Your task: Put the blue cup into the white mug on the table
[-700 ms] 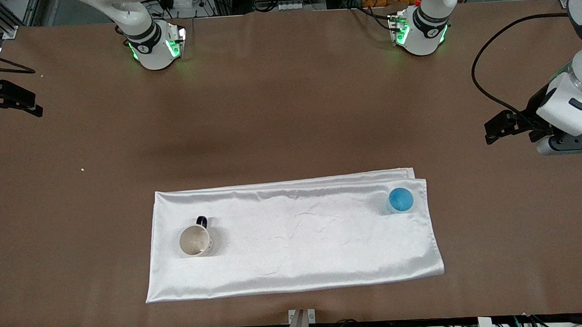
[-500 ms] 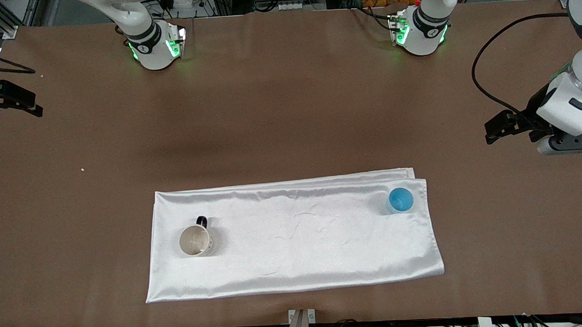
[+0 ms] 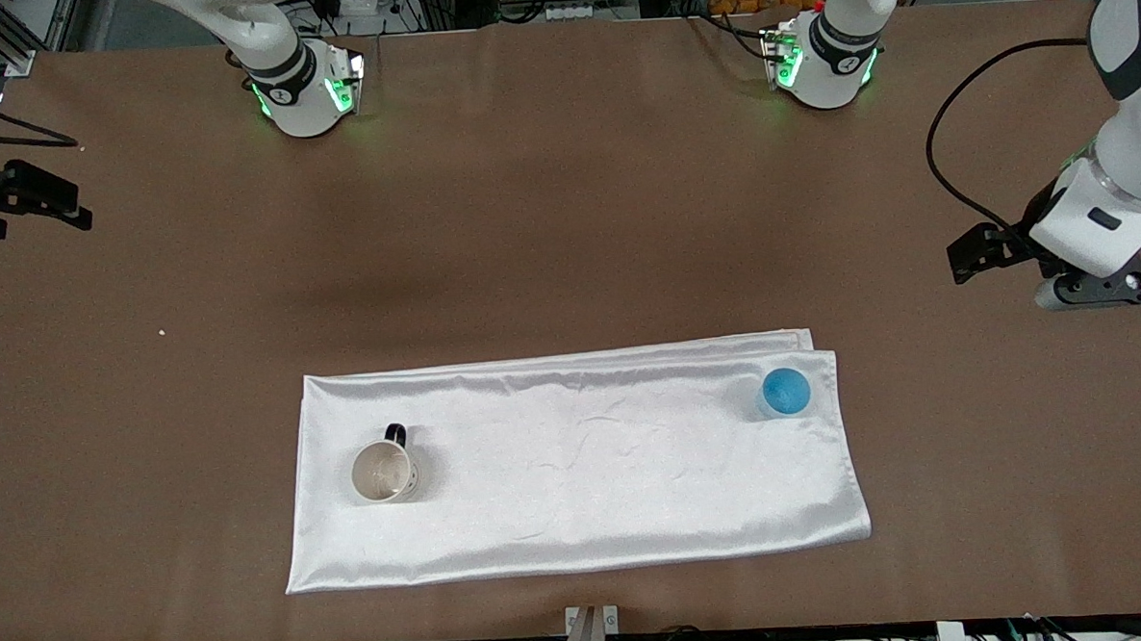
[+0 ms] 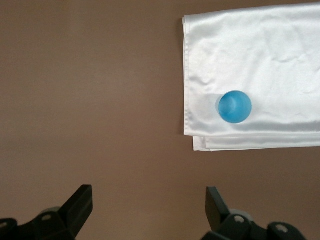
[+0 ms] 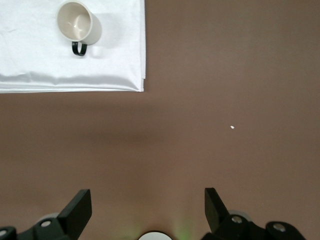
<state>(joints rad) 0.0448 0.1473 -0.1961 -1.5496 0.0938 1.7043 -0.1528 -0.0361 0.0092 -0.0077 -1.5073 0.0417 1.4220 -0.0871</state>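
On the brown tabletop (image 3: 566,215) I see a shiny white cloth (image 3: 577,465) spread out toward the front camera's edge, and both task items stand on it. At the cloth's end toward the left arm sits the blue cup (image 3: 785,391), upright, mouth up, close to the cloth's corner. At the end toward the right arm stands the white mug (image 3: 383,471), also upright, cream inside showing, its dark handle pointing away from the front camera. Cup and mug are well apart, with bare cloth between them.

My left pincer (image 4: 149,205) hangs over bare tabletop off the cloth's end, high up and well away from the cup; its jaws stand wide apart and hold nothing. My right pincer (image 5: 148,204) is over bare tabletop at the right arm's end, well apart from the mug, jaws likewise spread and empty. A tiny pale speck (image 5: 232,127) lies on the tabletop near it.
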